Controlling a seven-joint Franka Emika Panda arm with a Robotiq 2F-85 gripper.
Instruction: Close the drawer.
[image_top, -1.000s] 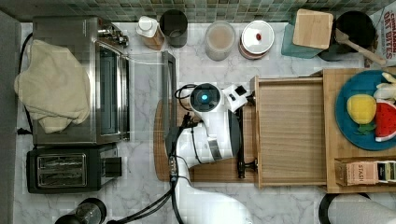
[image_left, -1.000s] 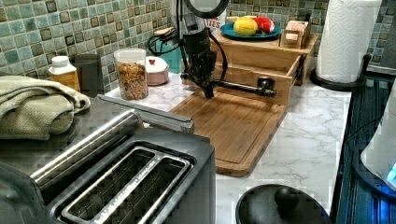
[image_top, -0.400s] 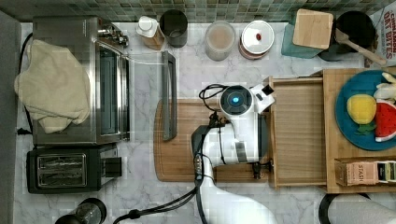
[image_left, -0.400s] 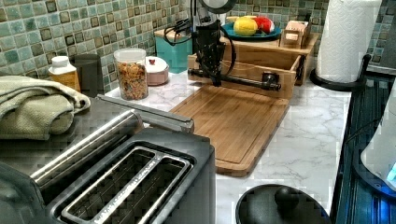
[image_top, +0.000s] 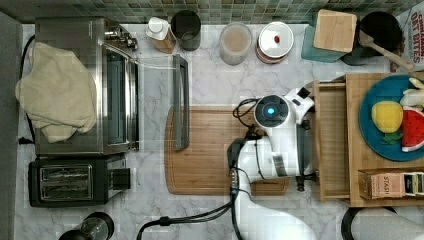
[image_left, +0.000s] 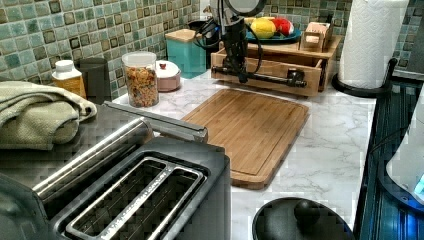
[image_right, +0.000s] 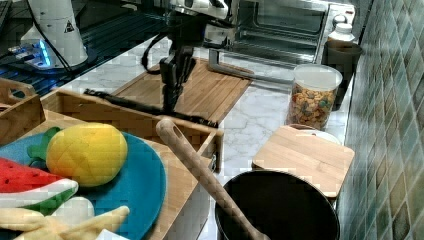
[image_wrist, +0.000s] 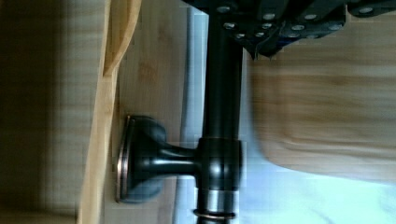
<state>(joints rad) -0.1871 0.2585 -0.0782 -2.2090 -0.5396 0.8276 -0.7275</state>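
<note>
The drawer is a light-wood tray that sticks out a short way from under the wooden shelf, at the top view's right. Its long black bar handle runs across the front. My gripper points down onto that bar near its middle, and its fingers look shut around it. In the right view the gripper meets the handle in front of the drawer. The wrist view shows the bar and its round mount against the drawer front, with the gripper on the bar.
A darker cutting board lies on the marble counter just in front of the drawer. A toaster oven with its door open and a toaster stand at the top view's left. Jars line the tiled wall. A blue plate of toy fruit sits on the shelf.
My arm has moved to the top view's right with the handle, and the drawer has slid further in under the shelf, so less of the tray shows.
</note>
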